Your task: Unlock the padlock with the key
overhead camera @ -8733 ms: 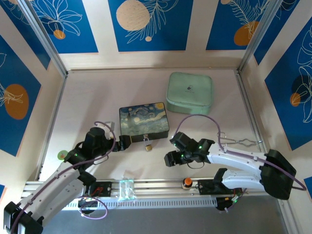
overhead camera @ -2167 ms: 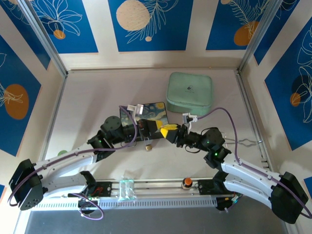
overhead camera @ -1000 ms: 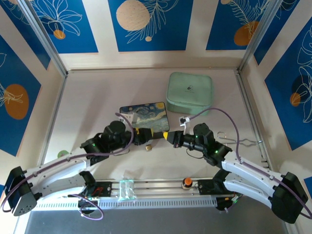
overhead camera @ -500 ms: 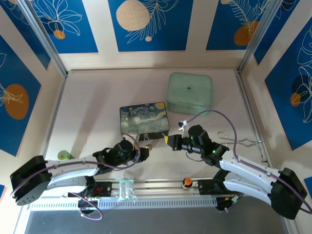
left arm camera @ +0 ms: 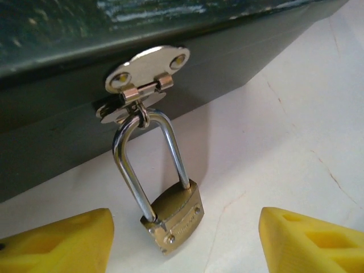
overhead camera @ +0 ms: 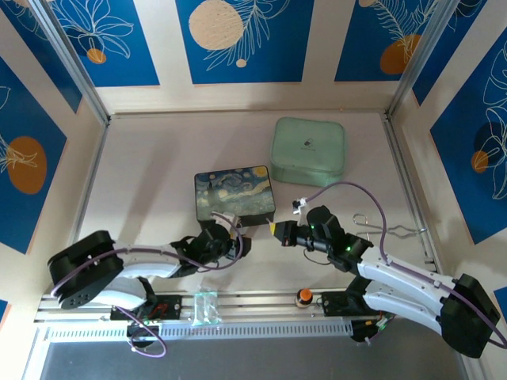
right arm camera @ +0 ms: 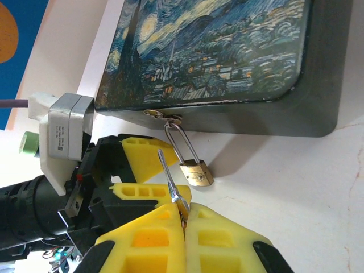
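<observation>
Navy starry box is taken as the landmark. Top view: left gripper is seen just off the box's near edge, by the latch. Right gripper is seen close by, off the box's near right corner, aimed toward the left one. The two are almost nose to nose, so a bump between them is judged likely if either is driven forward carelessly. Left wrist view: padlock is hung by its shackle from the hasp on the box's front wall, with its body tilted on the table just in front of the box. Yellow fingers are spread wide on either side of it, with nothing gripped and no contact. The shackle is seated, so the lock is judged not yet opened. Risk: if the jaws are closed off-centre, the loose body can be knocked aside or swung on the hasp, and its keyhole end turned away. Right wrist view: key is pinched between clenched pads, its blade pointed toward the box and its tip near the padlock but apart from it. Risk: the thin key is held on a small area, so it can be twisted or slipped on a misaligned push. An unsteadied lock would be shoved against the box front rather than entered. The keyway is too small to be read.
</observation>
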